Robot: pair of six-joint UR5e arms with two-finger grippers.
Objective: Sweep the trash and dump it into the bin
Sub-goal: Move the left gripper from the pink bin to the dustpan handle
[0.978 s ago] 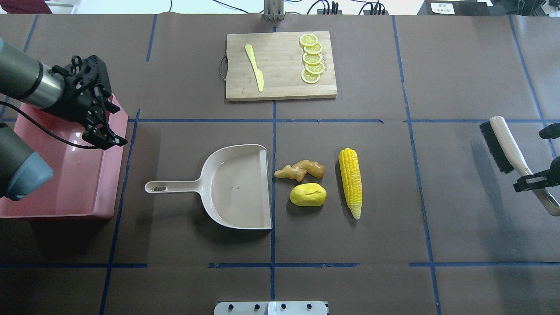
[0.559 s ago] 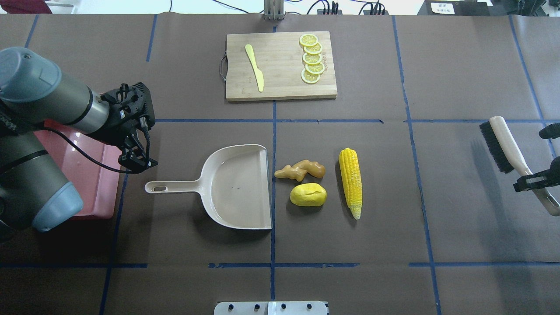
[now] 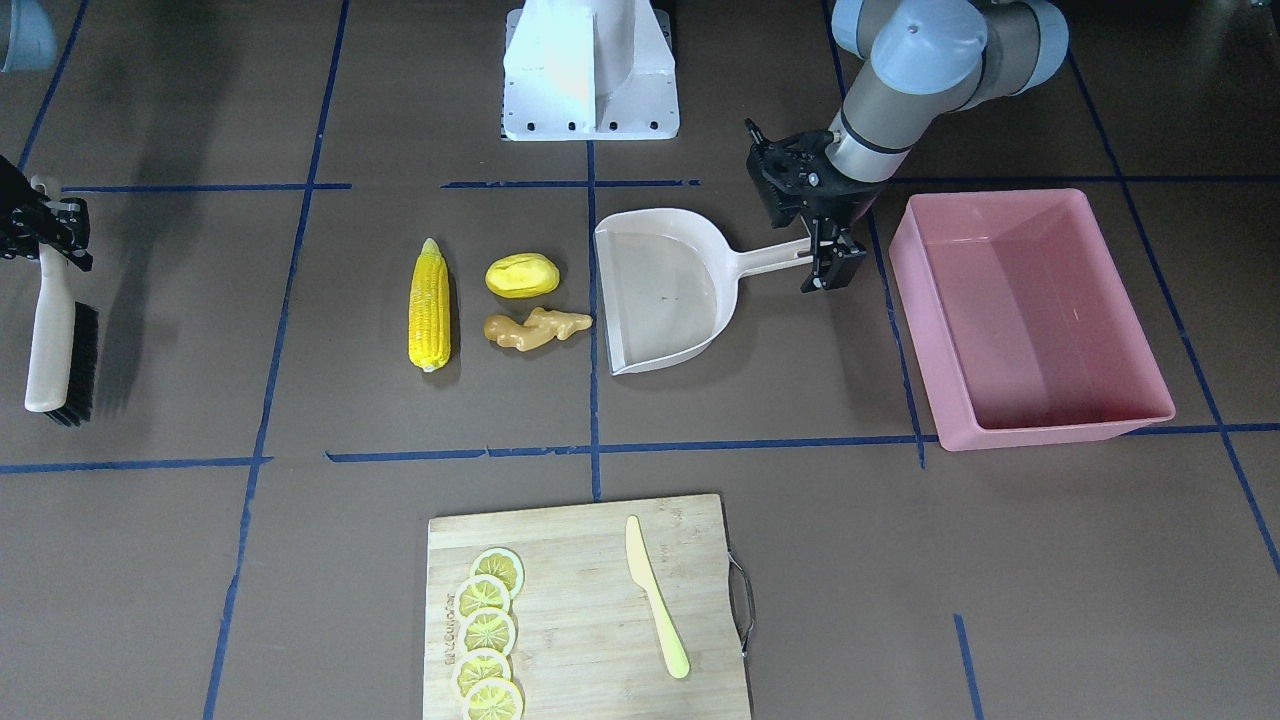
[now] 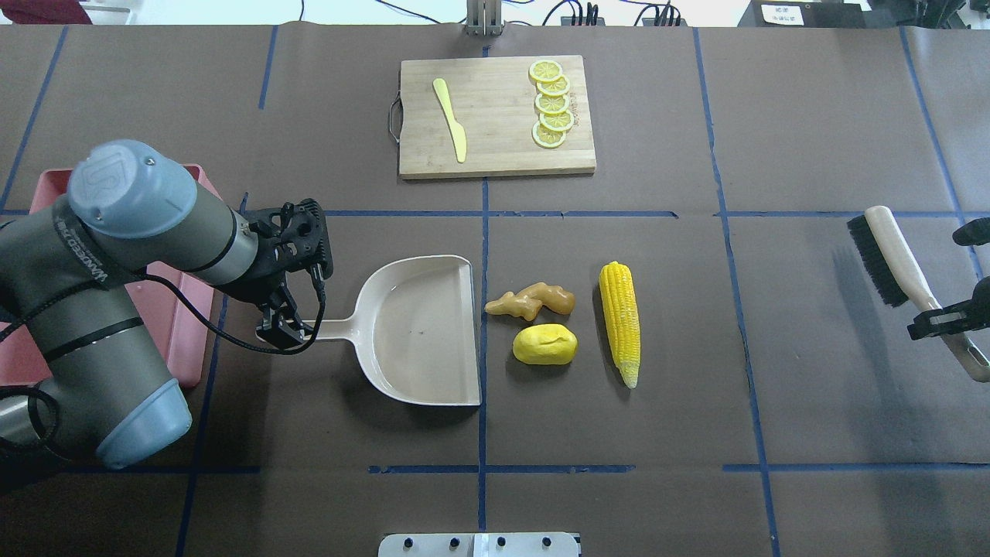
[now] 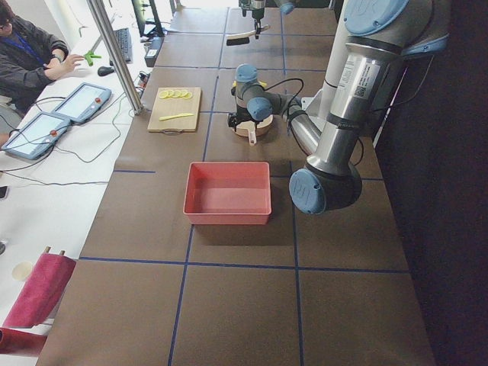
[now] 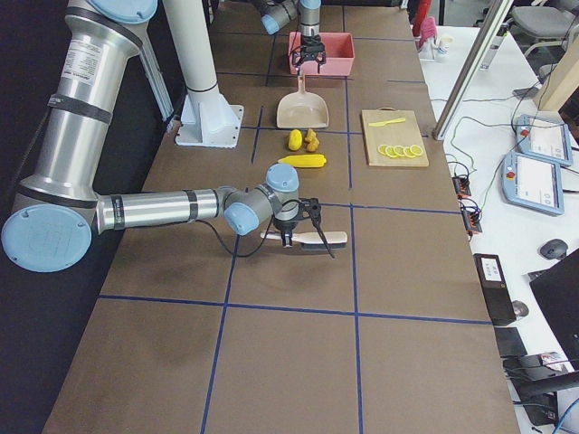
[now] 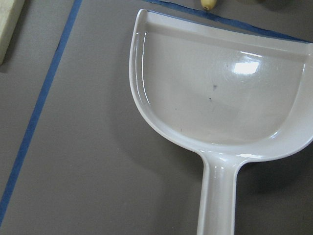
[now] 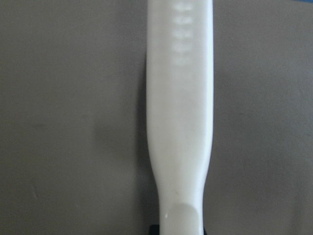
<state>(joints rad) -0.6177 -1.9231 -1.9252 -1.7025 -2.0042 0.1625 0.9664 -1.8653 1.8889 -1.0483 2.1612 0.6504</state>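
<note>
**Front view.** L gripper point(image 3: 830, 268) hangs over the outer end of the dustpan point(image 3: 660, 290) handle. Jaws look apart, straddling the handle and not clamped on it (my read). Handle axis points straight at the bin point(image 3: 1000, 425), which sits just beyond the handle end. Pan mouth opens the opposite way.

**Overhead.** Ginger root point(image 4: 532, 301) and potato lump point(image 4: 545, 345) lie just off the pan lip, not touching it. Corn cob point(image 4: 620, 323) is next out, long axis parallel to the lip. R gripper point(image 4: 940, 317) is clamped on the brush point(image 4: 889, 259) handle, well apart from the cob, w/ bare surface between. Cutting board point(image 4: 495, 147) is on the far side, out of the sweep lane.

**Left side view.** Bin is near the camera; nothing between it and the pan handle.

**Right side view.** Brush held low and lengthwise. Can't tell if the bristles touch down.

**L wrist.** Pan bowl empty. Handle runs to bottom centre, so it lines up w/ the gripper. No fingers in frame.

**R wrist.** Brush handle fills the centre.

**Judgement.** L arm is nearer the pan, R nearer the cob. R is already beyond the cob and needs to push toward the lip. A cob lying broadside may roll.
</note>
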